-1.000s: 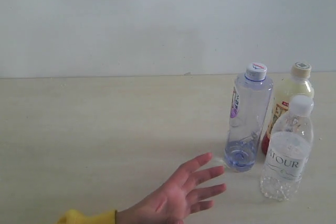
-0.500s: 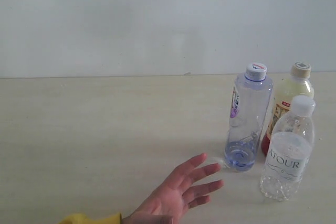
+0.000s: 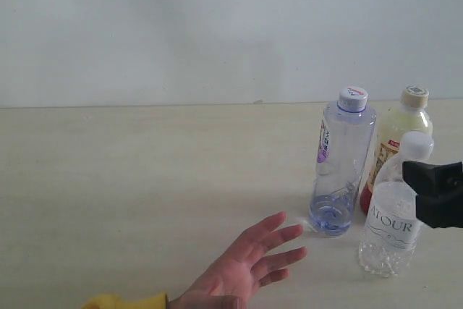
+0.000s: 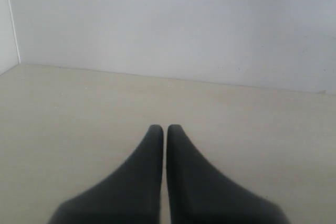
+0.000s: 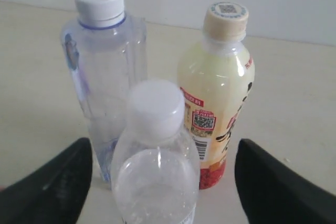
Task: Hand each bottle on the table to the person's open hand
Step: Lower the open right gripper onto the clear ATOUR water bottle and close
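Water bottle (image 3: 391,229), white cap: upright directly before right claw (image 5: 164,150). Bluish bottle (image 3: 340,164) and yellowish bottle (image 3: 401,132): upright just beyond it. Hand (image 3: 246,269): fingers spread, over table (image 3: 145,171), well left of claw.

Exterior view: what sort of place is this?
Probably a robot test bench, not a home: a plain pale table against a blank white wall, with the right gripper open near three bottles.

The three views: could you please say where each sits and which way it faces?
Exterior: off the arms, facing across the table to the wall; person's hand and right gripper show.
Left wrist: on left arm, facing table and wall; left gripper shut.
Right wrist: on right arm, facing the bottles; fingers open.
Shared: exterior and right wrist both show all three bottles.
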